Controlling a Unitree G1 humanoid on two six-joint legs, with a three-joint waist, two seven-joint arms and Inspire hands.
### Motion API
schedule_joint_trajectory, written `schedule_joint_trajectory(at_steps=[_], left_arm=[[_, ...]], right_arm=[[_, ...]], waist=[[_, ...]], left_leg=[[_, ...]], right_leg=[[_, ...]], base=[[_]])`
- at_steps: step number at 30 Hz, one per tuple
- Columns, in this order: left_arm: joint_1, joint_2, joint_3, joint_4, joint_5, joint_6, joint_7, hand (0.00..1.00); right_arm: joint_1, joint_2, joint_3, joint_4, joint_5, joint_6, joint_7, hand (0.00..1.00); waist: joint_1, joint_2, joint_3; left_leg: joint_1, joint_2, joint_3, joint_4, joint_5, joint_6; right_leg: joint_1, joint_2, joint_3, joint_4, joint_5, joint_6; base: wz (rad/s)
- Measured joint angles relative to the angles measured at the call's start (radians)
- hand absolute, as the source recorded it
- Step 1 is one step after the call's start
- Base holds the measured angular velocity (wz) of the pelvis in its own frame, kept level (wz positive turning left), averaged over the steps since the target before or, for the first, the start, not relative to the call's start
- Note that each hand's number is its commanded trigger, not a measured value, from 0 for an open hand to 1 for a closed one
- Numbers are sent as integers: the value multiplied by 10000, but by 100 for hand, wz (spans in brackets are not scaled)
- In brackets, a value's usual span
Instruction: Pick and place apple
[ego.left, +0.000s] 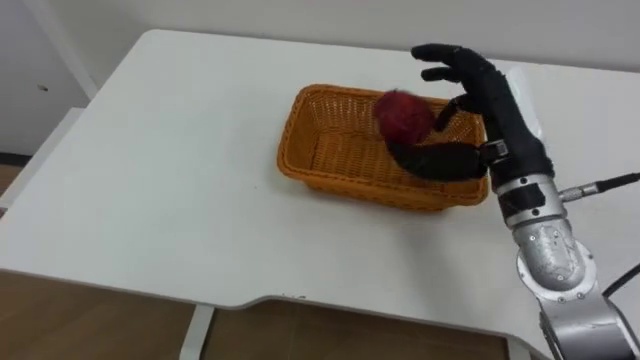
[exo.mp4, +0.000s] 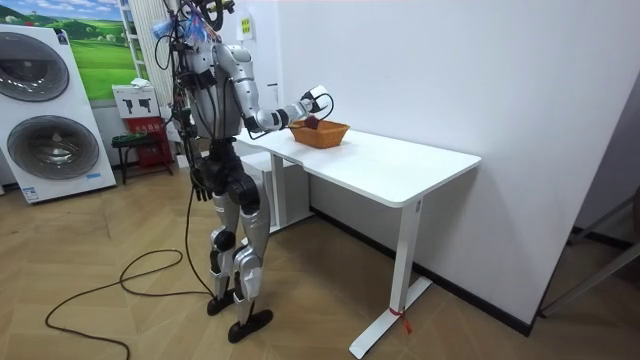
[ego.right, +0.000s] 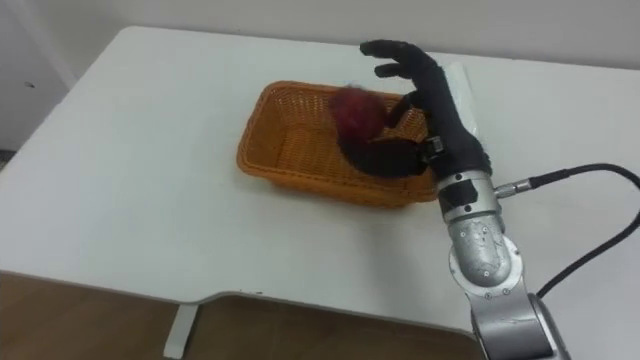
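Note:
A woven orange basket (ego.left: 300, 165) stands on the white table (ego.left: 150, 200), toward its far right. A dark red apple (ego.left: 403, 115) shows blurred over the basket's right end, just inside the rim. My right hand (ego.left: 490, 95) hovers above that end, fingers bent and the thumb stretched out low under the apple; nothing is curled round the fruit. In the room view I stand at the table's end with the right arm reaching to the basket (exo.mp4: 320, 133), while my left hand (exo.mp4: 202, 186) hangs at my side.
The table's near edge (ego.left: 300, 298) runs close below the basket, with wooden floor beyond it. A white wall (ego.left: 560, 30) backs the table. In the room view, two washing machines (exo.mp4: 50, 110) and a small stand (exo.mp4: 135, 140) are behind me.

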Motion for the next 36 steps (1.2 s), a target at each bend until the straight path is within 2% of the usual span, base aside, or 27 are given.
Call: schedule_joint_trajectory(at_steps=[9, 15, 16, 19, 21, 26, 29, 34, 36], left_arm=[[-265, -117, -157, -12, -165, -8, 202, 0], [-220, -118, -151, 149, -229, -57, 214, 0], [-206, -118, -114, 199, -224, -57, 215, 0], [87, -108, 183, 192, -222, -85, 305, 0], [262, -109, 431, 213, -222, -109, 344, 0], [751, -109, 1116, 197, -211, -288, 367, 0], [1076, -99, 1250, 195, -143, -349, 420, 0], [1259, -93, 1647, 138, -155, -502, 629, 0], [1305, -97, 1647, 80, -149, -497, 724, 0]], right_arm=[[0, 0, -17, 3, -15, 1, 32, 0], [0, -9, -149, 2, -9, 1, -159, 0], [-4, -11, -304, 0, -21, 1, -226, 0], [-7, -17, -1016, -17, -66, 0, -608, 0], [-7, -35, -1689, -137, -42, -1, -976, 0], [-32, -91, -3739, -375, 28, -335, -2559, 0], [-19, -329, -4884, -382, 146, -397, -4230, 0], [85, -546, -6373, 311, 1710, -1057, -6218, 0], [89, -555, -6855, 1043, 2379, -1110, -6814, 0]], waist=[[59, -64, 24], [-9, -93, 2], [-91, -131, -22], [-234, -232, -100], [-341, -270, -121], [-706, -295, -104], [-1016, -323, -75], [-1287, -399, -50], [-1452, -389, -41]], left_leg=[[-38, -1, 27, -30, 0, 0], [-34, -5, 21, -32, 0, 0], [-35, -9, 14, -45, 1, 0], [-19, -8, -6, -50, 2, -1], [-19, -8, 20, -54, 2, -1], [-32, -13, 11, -58, 2, -1], [-30, -5, 37, -53, 2, -2], [-37, -1, 80, 3, -3, -2], [-61, 0, 110, 7, -5, -1]], right_leg=[[-23, -1, -33, -34, 0, 0], [-15, -8, -27, -75, 1, 1], [1, -7, -28, -117, 3, 3], [44, 7, -31, -143, 5, 5], [43, 5, -38, -154, 6, 5], [18, 6, -36, -154, 6, 6], [-6, 18, -3, -144, 6, 6], [10, 14, -21, -126, 6, 6], [7, 15, -12, -126, 32, 15]], base=[[0], [0], [4], [1], [0], [0], [-5], [0], [-2]])
